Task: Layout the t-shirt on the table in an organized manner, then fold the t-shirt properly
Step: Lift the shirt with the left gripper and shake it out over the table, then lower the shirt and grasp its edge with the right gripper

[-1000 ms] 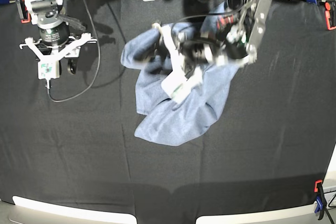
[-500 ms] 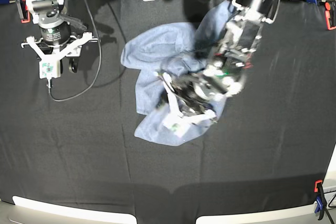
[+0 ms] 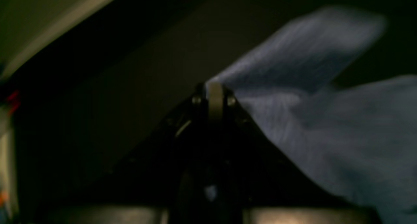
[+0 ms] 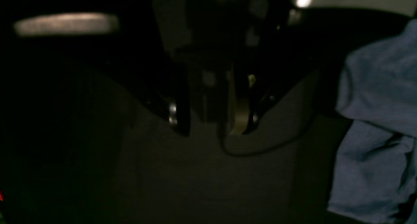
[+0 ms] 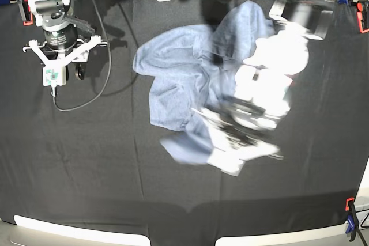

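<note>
The blue-grey t-shirt (image 5: 173, 79) lies crumpled in the middle of the black table (image 5: 86, 171). One lower corner is stretched toward the front. My left gripper (image 5: 228, 162) is motion-blurred just past that corner. In the left wrist view the left gripper (image 3: 215, 90) has its jaws shut, and the t-shirt (image 3: 325, 119) fans out from their tip. My right gripper (image 5: 53, 84) hangs over bare cloth at the far left, well away from the shirt. In the right wrist view the right gripper (image 4: 208, 126) is open and holds nothing, with the t-shirt (image 4: 374, 119) off to the right.
A black cable (image 5: 98, 84) loops above the table beside the right arm. Red clamps (image 5: 26, 15) (image 5: 362, 16) grip the back corners and a blue clamp (image 5: 350, 223) the front right corner. Monitor bases and cables line the back edge.
My left arm swept from over the shirt's middle toward the front and its jaws closed. The shirt's lower edge came to the right with it. The right arm has not moved.
</note>
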Robot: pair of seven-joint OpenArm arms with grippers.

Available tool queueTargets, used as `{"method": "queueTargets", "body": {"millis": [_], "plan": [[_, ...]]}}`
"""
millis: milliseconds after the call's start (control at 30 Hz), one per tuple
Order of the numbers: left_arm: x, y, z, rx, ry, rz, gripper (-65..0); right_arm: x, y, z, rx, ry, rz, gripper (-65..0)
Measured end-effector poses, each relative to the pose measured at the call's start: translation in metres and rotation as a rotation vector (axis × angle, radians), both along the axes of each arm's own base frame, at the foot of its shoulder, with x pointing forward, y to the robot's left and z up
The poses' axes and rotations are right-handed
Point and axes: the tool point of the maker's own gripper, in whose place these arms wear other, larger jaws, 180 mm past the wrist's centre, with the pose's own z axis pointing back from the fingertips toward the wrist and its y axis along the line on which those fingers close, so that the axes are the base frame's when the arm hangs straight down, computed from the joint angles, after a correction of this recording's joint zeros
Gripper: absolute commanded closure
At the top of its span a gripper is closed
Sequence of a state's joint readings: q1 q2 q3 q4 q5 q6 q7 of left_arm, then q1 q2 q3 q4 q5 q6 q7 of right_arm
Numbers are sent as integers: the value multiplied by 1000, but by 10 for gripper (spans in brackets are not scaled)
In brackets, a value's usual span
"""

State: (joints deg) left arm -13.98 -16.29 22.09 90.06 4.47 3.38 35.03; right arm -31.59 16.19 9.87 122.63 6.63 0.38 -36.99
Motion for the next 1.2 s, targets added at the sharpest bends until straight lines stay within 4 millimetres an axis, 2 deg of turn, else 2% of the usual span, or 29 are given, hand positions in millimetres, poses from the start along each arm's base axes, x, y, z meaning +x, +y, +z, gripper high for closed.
{"method": "queueTargets", "body": {"millis": [100,167,233,300,433,500,633,733,800,867,967,1067,1200], "plan": [[7,75,1,30,3,138,0,0,12,-2,47,7,47,-197],[8,116,5,14,-24,205,0,0,13,-2,51,7,49,-197],[4,152,0,-8,-14,272,0,0,13,-2,52,6,49,-197],[-3,180,-10,-30,13,331,0,1,14,-1,65,5,50,-197],[-14,211,-40,-72,96,357,0,1,20,-1,106,4,57,-197],[-18,216,-56,-104,129,352,0,0,25,-2,104,7,82,-199],[-28,212,-86,-182,200,323,0,-1,50,-3,185,0,154,-272],[-33,209,-93,-186,228,292,-133,4,64,1,214,-22,192,-278],[-32,202,-93,-195,237,258,-184,9,77,0,236,-31,222,-278],[-31,198,-92,-230,237,253,-188,11,93,-11,261,-3,255,-278],[-30,197,-91,-237,235,251,-188,10,117,-38,286,69,295,-278],[-30,197,-91,-236,235,252,-188,17,128,-59,286,110,285,-278],[-30,198,-91,-235,236,252,-188,25,135,-72,318,137,259,-278]]}}
